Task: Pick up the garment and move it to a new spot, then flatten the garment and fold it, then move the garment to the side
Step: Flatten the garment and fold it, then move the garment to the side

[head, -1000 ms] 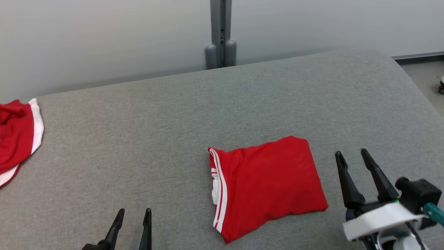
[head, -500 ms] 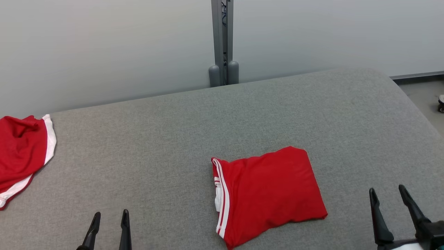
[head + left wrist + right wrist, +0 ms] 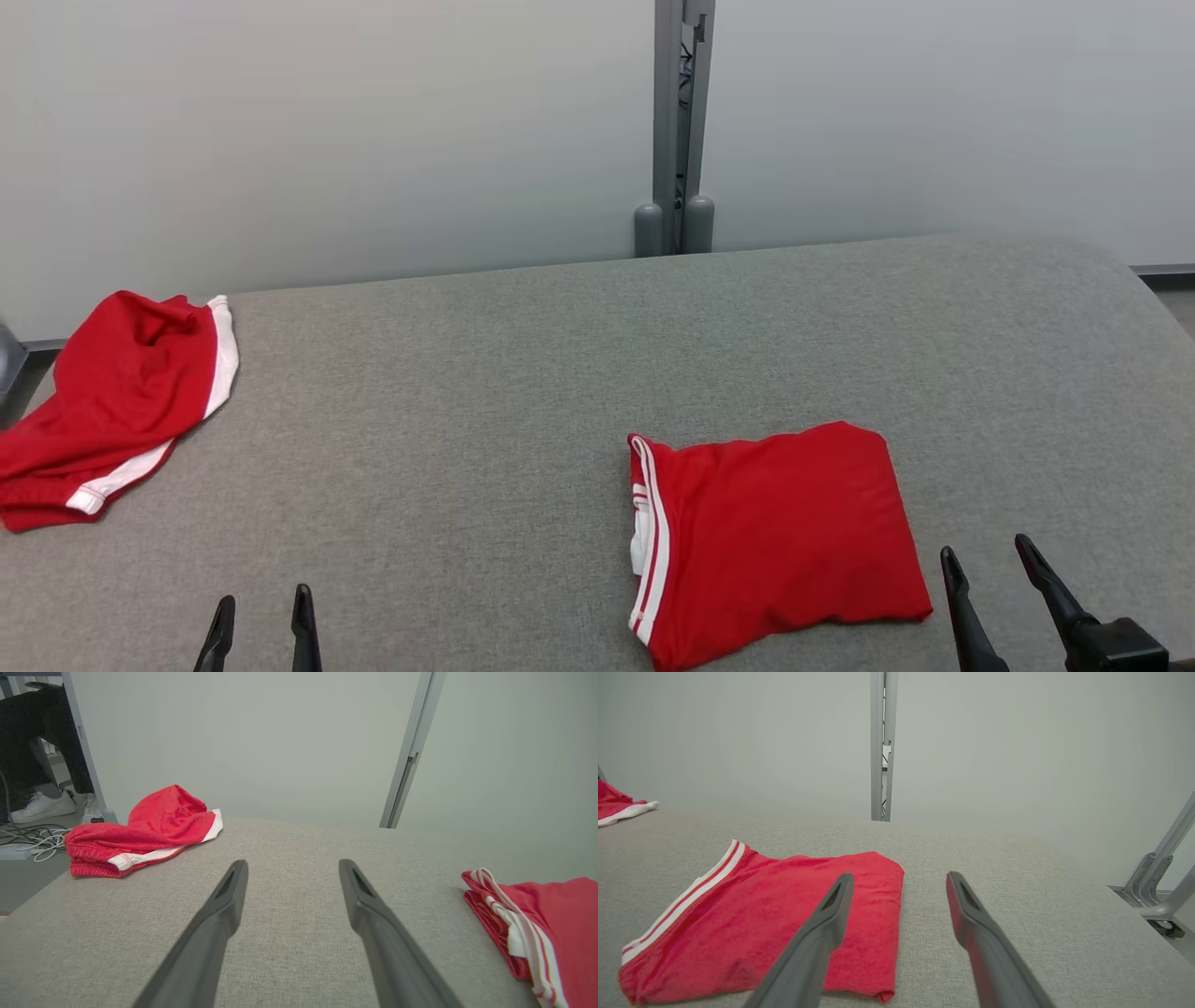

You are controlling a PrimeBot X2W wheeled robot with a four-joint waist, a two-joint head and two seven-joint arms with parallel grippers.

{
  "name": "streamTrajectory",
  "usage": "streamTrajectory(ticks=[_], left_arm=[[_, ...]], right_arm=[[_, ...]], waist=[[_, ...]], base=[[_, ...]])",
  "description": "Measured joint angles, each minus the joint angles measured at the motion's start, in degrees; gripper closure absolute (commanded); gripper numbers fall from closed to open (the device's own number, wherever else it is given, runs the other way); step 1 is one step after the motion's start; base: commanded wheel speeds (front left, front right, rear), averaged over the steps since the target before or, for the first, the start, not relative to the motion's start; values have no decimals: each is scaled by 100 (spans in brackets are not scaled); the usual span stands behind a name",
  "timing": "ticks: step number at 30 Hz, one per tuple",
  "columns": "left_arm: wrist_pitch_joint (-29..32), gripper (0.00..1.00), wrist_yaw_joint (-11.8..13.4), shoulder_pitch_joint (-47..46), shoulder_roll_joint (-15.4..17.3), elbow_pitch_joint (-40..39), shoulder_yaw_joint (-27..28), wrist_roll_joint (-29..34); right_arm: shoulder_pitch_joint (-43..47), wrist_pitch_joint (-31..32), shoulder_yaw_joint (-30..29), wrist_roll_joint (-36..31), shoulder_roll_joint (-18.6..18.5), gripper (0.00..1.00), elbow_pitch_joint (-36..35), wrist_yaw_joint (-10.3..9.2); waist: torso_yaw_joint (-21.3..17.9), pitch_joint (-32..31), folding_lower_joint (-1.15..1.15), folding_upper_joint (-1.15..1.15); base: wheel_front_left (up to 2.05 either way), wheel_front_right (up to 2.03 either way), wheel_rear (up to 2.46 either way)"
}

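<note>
Fold finished, side move pending
Red garment (image 3: 775, 541) lies folded flat on the grey table (image 3: 485, 373), right of centre; left gripper (image 3: 262, 597) and right gripper (image 3: 985, 547) hover with fingers parted, holding nothing; next move likely calls for pinching an edge and sliding it aside.

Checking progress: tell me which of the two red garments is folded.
The red garment with thin white stripes, lying as a flat rectangle beside the right gripper. The other red garment, with a broad white band, sits crumpled at far left.

L gripper (image 3: 263, 595), R gripper (image 3: 985, 546), slim dark fingers (image 3: 966, 607)
</note>
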Motion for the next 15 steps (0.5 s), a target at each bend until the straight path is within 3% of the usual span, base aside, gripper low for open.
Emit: streamTrajectory(ticks=[15], left_arm=[[-1, 0, -1, 74, -1, -62, 83, 18]], right_arm=[[-14, 0, 45, 41, -4, 0, 18, 0]], waist=[[73, -85, 0, 0]], base=[[0, 0, 0]])
